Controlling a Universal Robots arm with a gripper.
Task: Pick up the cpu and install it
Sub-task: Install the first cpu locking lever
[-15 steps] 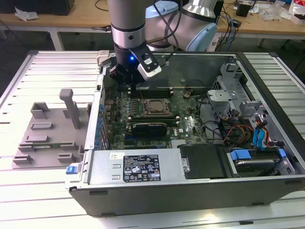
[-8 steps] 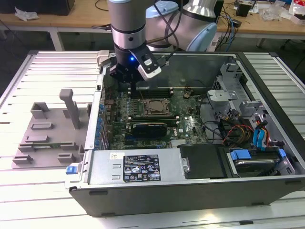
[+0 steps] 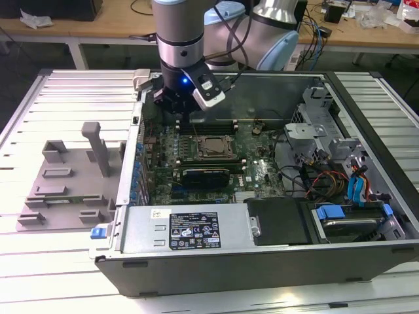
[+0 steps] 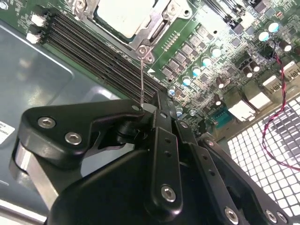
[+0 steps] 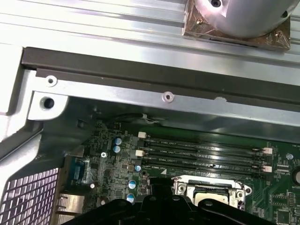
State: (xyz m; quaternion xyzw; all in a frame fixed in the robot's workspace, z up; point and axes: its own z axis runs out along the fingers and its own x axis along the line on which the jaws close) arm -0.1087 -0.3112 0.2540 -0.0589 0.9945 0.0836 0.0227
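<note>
Cpu (image 4: 123,14) in socket (image 4: 158,24), memory slots (image 4: 93,47) beside

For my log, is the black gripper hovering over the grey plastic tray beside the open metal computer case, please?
No: the exterior view shows the black gripper over the green motherboard inside the open metal computer case, not over the grey plastic tray beside it.

Pale slatted metal table (image 3: 65,104), ribs running along its long edge. Open PC case (image 3: 262,258) lies on its side over the middle & the exterior view's right part, close to the front edge. Grey plastic fixture block (image 3: 65,190) sits flat toward the exterior view's left edge, just beside the case.
</note>
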